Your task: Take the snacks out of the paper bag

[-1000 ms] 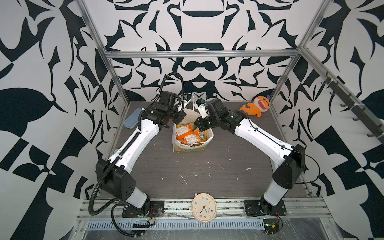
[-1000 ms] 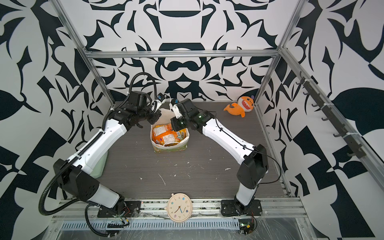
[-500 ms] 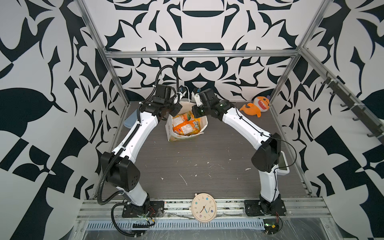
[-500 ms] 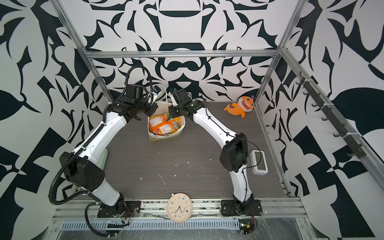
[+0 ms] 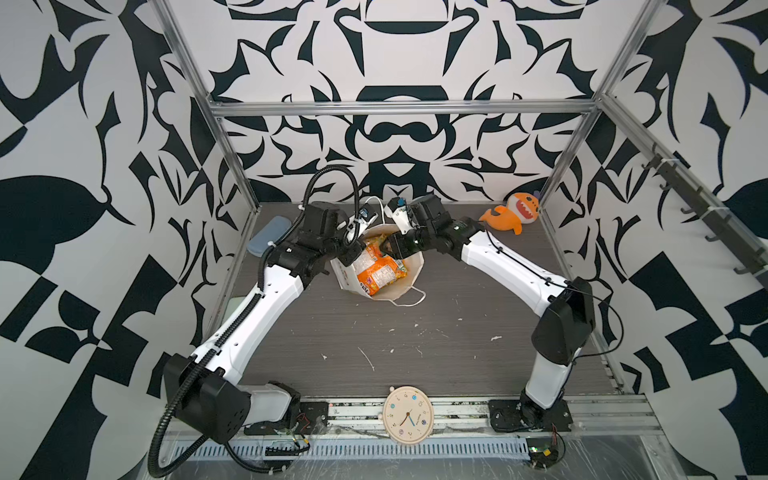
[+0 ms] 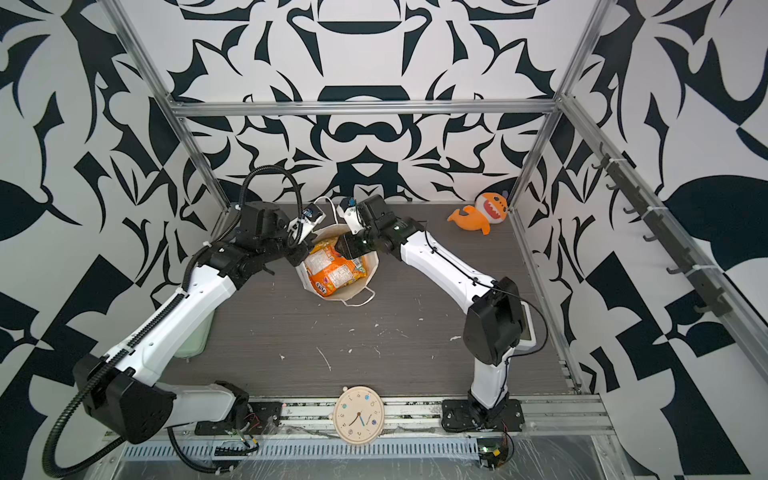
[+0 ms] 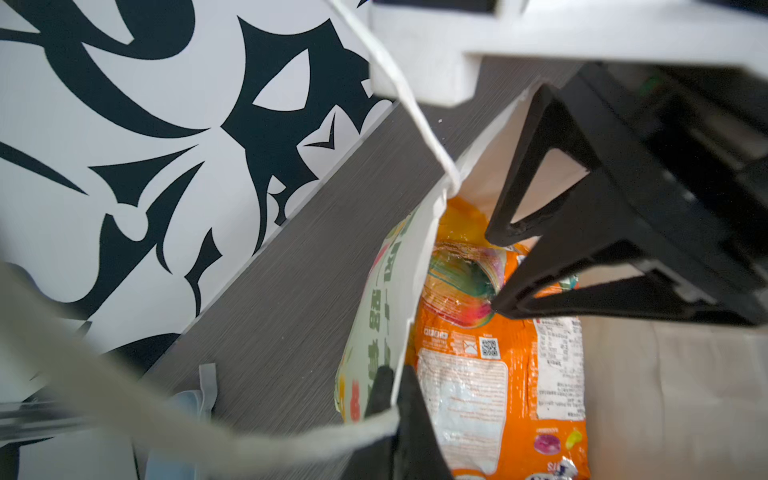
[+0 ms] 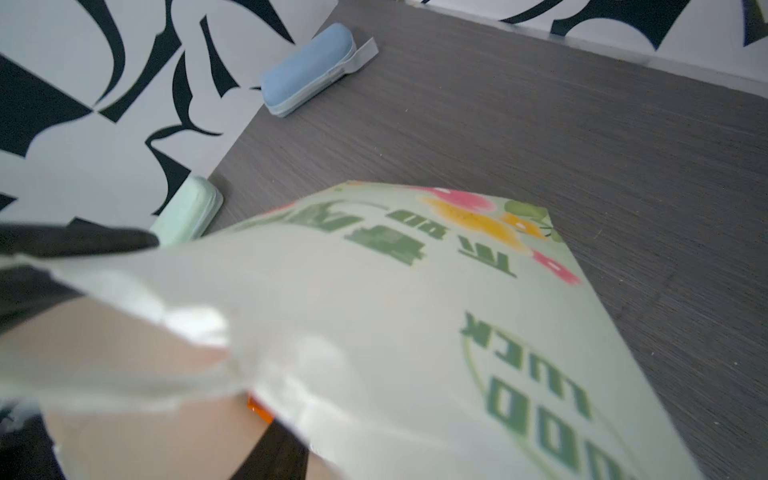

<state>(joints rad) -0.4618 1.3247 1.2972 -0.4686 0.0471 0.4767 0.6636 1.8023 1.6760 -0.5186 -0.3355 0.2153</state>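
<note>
The white paper bag with green print leans toward the front, its mouth open and one cord handle on the table. Orange and yellow snacks lie inside. My left gripper is shut on the bag's left wall, one finger outside and one inside. My right gripper stands open in the mouth just above the packets, holding nothing. In the right wrist view the bag's printed wall hides most of its fingers.
An orange plush shark lies at the back right corner. A light-blue case and a pale green case sit along the left wall. A round clock rests on the front rail.
My right gripper's jaws have opened. The bag went back toward the wall, then came forward and down again. My left gripper has kept its hold on the wall.
</note>
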